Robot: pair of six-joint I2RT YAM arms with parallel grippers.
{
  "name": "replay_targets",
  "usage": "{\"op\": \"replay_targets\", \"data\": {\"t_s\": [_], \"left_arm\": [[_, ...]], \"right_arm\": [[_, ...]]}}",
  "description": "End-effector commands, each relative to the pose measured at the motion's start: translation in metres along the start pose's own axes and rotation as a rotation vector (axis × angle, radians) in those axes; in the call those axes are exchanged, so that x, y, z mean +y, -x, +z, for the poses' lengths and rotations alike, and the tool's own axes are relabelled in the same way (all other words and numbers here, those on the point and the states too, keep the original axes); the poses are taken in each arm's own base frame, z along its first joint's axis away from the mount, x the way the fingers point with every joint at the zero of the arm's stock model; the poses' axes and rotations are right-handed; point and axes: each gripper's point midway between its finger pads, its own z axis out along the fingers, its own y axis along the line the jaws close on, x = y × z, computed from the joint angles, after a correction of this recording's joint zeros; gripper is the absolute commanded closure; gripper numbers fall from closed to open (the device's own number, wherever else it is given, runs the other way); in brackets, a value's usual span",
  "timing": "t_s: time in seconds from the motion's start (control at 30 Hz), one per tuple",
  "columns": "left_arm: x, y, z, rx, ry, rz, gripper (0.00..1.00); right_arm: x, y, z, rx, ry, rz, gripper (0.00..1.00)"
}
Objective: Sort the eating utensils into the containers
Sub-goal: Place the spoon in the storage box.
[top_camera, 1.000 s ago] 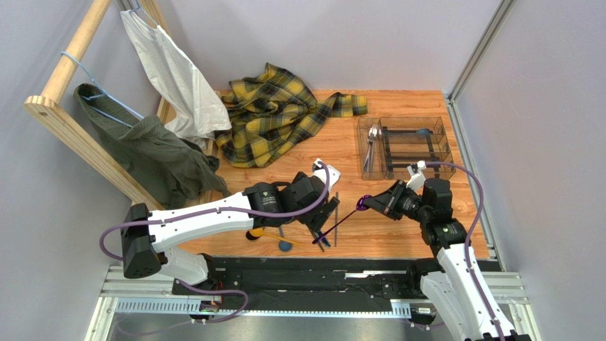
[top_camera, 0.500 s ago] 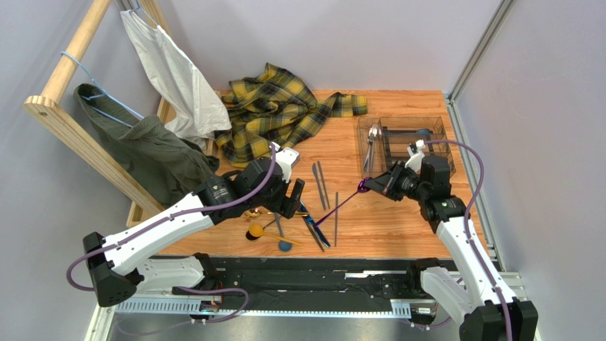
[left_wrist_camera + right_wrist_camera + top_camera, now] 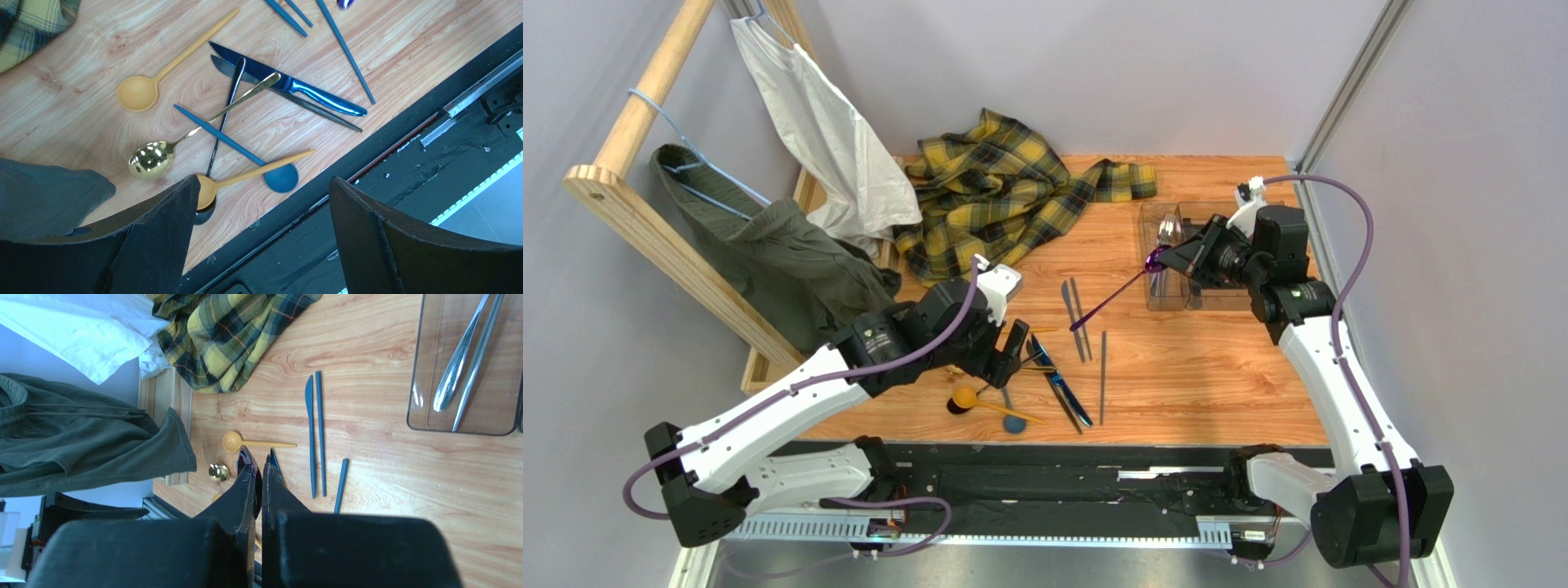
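Note:
My right gripper (image 3: 1171,257) is shut on an iridescent purple spoon (image 3: 1112,298) and holds it in the air at the near left corner of the clear tray (image 3: 1290,233), handle slanting down-left. In the right wrist view the spoon (image 3: 248,460) pokes out between the shut fingers, and silver pieces (image 3: 457,370) lie in the tray (image 3: 439,337). My left gripper (image 3: 1008,349) is open and empty above the loose pile: a gold spoon (image 3: 150,160), mustard spoons (image 3: 138,93), a teal spoon (image 3: 280,177), a blue knife (image 3: 301,89) and dark sticks (image 3: 347,52).
A yellow plaid cloth (image 3: 995,196) lies at the back of the table. A wooden rack (image 3: 634,196) with a green garment (image 3: 787,276) and white cloth (image 3: 824,135) stands at the left. The table's near edge and black rail (image 3: 393,153) are close to the pile.
My right arm has carried the purple spoon away from the table's middle up to the tray. My left arm has drawn back to the left, off the dark sticks.

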Motion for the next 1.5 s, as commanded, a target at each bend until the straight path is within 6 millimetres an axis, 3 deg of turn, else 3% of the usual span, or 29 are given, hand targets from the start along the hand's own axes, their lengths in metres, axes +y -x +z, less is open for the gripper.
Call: {"op": "replay_targets", "data": {"t_s": [0.0, 0.2, 0.37, 0.4, 0.47, 0.5, 0.57, 0.6, 0.67, 0.83, 1.17, 1.3, 1.47], "left_arm": [[0.007, -0.012, -0.003, -0.009, -0.011, 0.014, 0.15], [0.016, -0.005, -0.02, -0.066, 0.009, 0.029, 0.15], [0.02, -0.012, -0.026, -0.068, 0.014, 0.014, 0.15], [0.022, -0.013, -0.027, -0.071, 0.024, 0.009, 0.15], [0.026, -0.01, -0.03, -0.086, 0.044, -0.002, 0.14], [0.025, -0.01, -0.031, -0.09, 0.04, -0.002, 0.14], [0.023, -0.011, -0.034, -0.102, 0.016, -0.008, 0.14], [0.023, -0.012, -0.034, -0.104, 0.016, -0.011, 0.14], [0.023, -0.014, -0.035, -0.107, 0.011, -0.018, 0.14], [0.02, -0.016, -0.037, -0.112, -0.005, -0.033, 0.14], [0.015, -0.018, -0.04, -0.134, -0.045, -0.045, 0.14], [0.014, -0.019, -0.04, -0.134, -0.052, -0.045, 0.14], [0.013, -0.02, -0.038, -0.126, -0.057, -0.044, 0.14]], "right_arm": [[0.007, 0.025, 0.002, -0.062, -0.016, -0.049, 1.0], [-0.01, 0.047, 0.012, -0.096, -0.084, -0.042, 1.0], [-0.037, 0.084, 0.019, -0.152, -0.161, 0.016, 1.0], [-0.045, 0.103, 0.014, -0.196, -0.187, 0.026, 1.0], [-0.065, 0.118, 0.017, -0.211, -0.233, 0.056, 1.0], [-0.063, 0.131, 0.015, -0.233, -0.235, 0.055, 1.0], [-0.081, 0.141, 0.021, -0.22, -0.262, 0.094, 1.0], [-0.079, 0.155, 0.019, -0.238, -0.259, 0.094, 1.0], [-0.102, 0.162, 0.024, -0.215, -0.299, 0.158, 1.0], [-0.126, 0.196, 0.024, -0.258, -0.344, 0.2, 1.0], [-0.203, 0.232, 0.038, -0.282, -0.445, 0.346, 1.0], [-0.212, 0.255, 0.03, -0.318, -0.463, 0.347, 1.0], [-0.224, 0.262, 0.03, -0.319, -0.499, 0.348, 1.0]]}}
